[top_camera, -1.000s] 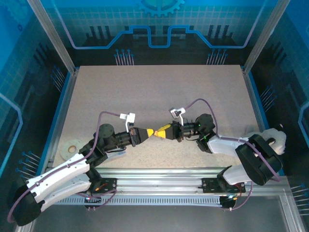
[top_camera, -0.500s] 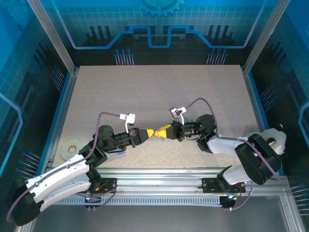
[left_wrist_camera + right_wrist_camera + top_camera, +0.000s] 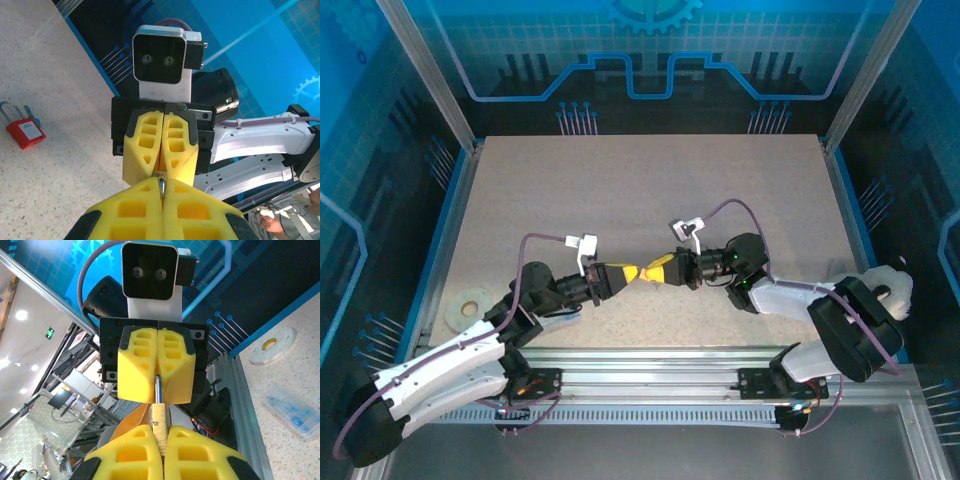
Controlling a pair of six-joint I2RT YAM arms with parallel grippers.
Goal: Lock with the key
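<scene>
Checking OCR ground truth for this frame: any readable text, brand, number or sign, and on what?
No text can be read in any view.
White label on the red padlock: print too small to read.
Green sign beyond the enclosure: blurred symbol, unreadable.
Tape roll: yellowish mark at its core, blurred.
Clear packet: blue print, too blurred to read.

Top view: we record even, diffuse overhead light on the table (image 3: 620,190), bright and sharp, with only faint, soft shadows close beside the arms (image 3: 450,365); the blue panels (image 3: 380,120) lend a cool tint and carry pale reflections. Left wrist view: we note the near yellow fingers (image 3: 130,210) slightly soft, the background crisper. Right wrist view: we log ceiling lamps (image 3: 21,315) blown out at left.
</scene>
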